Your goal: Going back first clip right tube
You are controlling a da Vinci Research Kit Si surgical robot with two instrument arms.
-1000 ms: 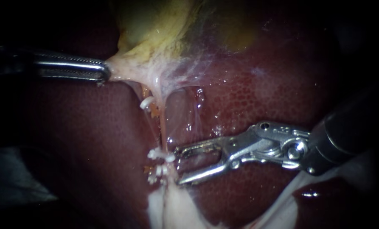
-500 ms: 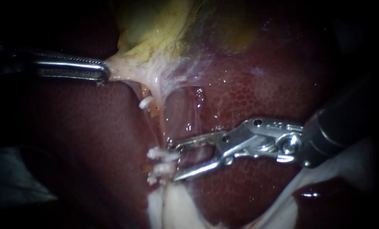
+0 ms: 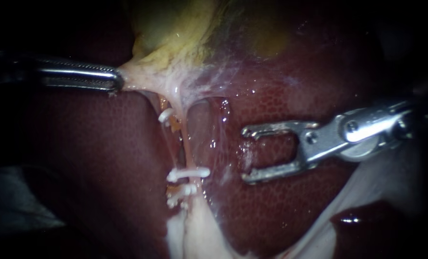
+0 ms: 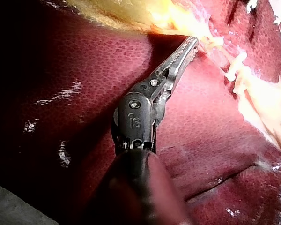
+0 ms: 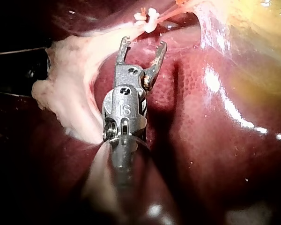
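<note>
Centre lit, edges dark; wet glare spots on liver [image 3: 290,110]

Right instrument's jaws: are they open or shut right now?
Open. The endoscope view shows a clear gap between the jaws of the right instrument, nothing gripped, well apart from the white clip.

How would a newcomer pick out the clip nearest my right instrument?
From the yellow gallbladder, follow the pale tube down over the red liver. The clip lies crosswise low on it. It is the longest white bar, pointing toward the right instrument, just above shorter clips.
</note>
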